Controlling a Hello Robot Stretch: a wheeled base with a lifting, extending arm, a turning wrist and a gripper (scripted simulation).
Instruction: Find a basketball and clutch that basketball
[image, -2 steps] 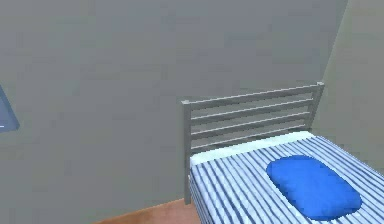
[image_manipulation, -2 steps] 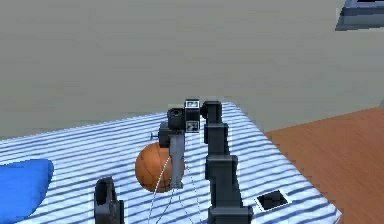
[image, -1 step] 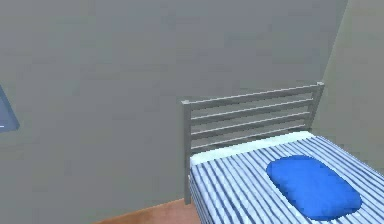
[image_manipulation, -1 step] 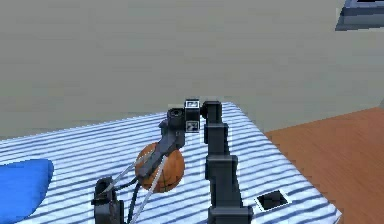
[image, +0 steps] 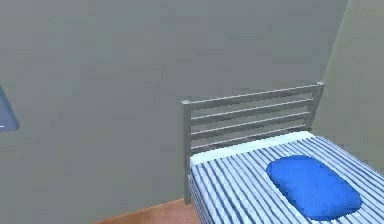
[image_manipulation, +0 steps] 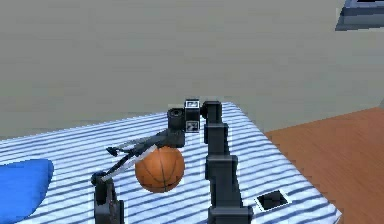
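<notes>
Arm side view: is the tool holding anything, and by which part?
Cannot be told: the basketball shows at the tool, with the striped bed behind it.

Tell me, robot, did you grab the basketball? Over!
Gripper at basketball, striped bed behind. Can't tell if held. Blue pillow off to the side. Over.

A bedroom in a home: a bed (image: 290, 175) with a slatted metal headboard (image: 250, 118), striped bedding, a blue pillow (image: 312, 186), plain grey walls (image: 110, 90) and wooden floor (image_manipulation: 335, 150).
</notes>
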